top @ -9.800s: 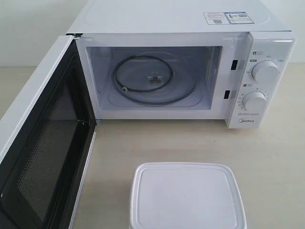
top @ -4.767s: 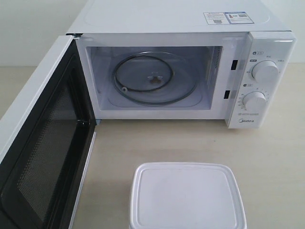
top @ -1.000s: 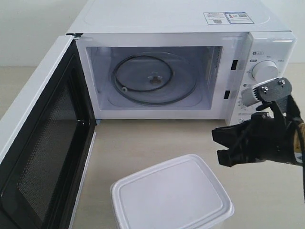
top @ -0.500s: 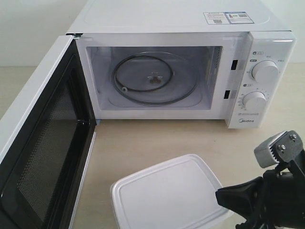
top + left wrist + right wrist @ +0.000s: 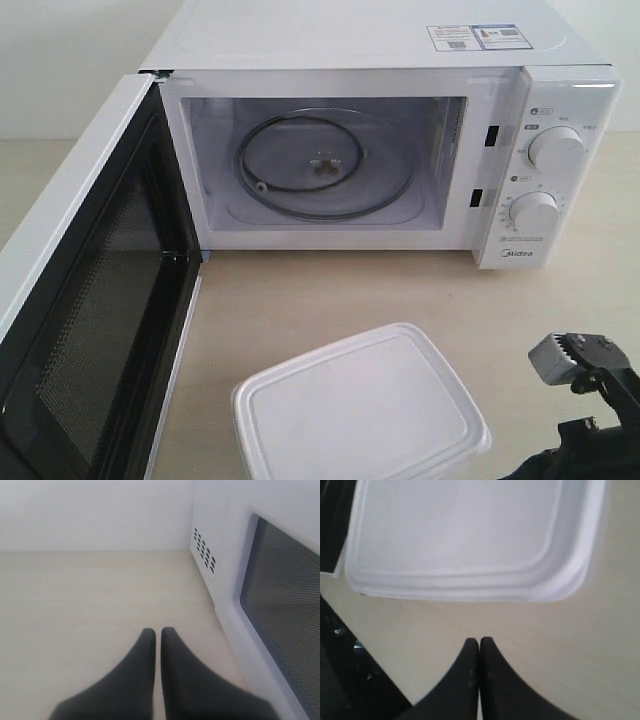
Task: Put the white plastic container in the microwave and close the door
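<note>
Right gripper (image 5: 479,641) clenched, empty, just beside the shallow white plastic lidded container (image 5: 470,535). Best to open wide, then straddle its rim squarely.

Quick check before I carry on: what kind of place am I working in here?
Likely a lab mock-up of a kitchen counter, not a real kitchen: a microwave with its door open on a pale table, a lidded container in front, and a plain white wall behind.

Smooth matt white plastic container (image 5: 360,415); glossy microwave (image 5: 350,40); wood-grain table (image 5: 330,290).
</note>
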